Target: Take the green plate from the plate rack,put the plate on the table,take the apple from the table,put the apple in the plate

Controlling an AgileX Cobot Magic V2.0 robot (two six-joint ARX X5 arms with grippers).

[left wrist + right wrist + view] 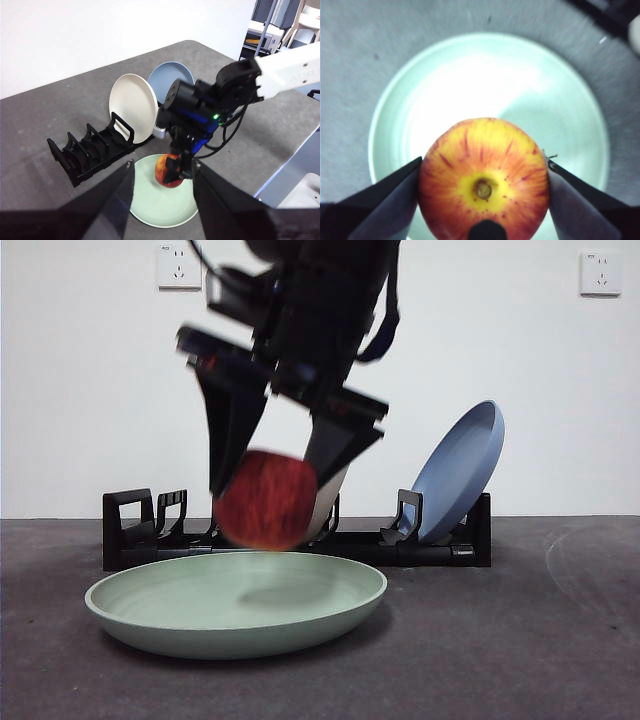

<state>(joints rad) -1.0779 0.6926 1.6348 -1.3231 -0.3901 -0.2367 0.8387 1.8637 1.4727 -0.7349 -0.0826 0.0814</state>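
Note:
The pale green plate (pixel 236 610) lies flat on the dark grey table (pixel 520 640), in front of the black plate rack (pixel 150 535). My right gripper (pixel 268 490) hangs above the plate, shut on the red apple (pixel 265 500), which is clear of the plate. In the right wrist view the apple (pixel 484 177) sits between the two jaws, stem dip towards the camera, with the green plate (pixel 490 85) below it. The left wrist view shows the right arm holding the apple (pixel 169 171) over the green plate (pixel 157 205). My left gripper (pixel 162 200) is open and held high, away from the work.
The rack (pixel 92 150) holds a cream-white plate (pixel 134 107) and a blue plate (pixel 460 472) leaning at its right end. White wall behind. The table's edge (pixel 280 165) runs close beyond the right arm.

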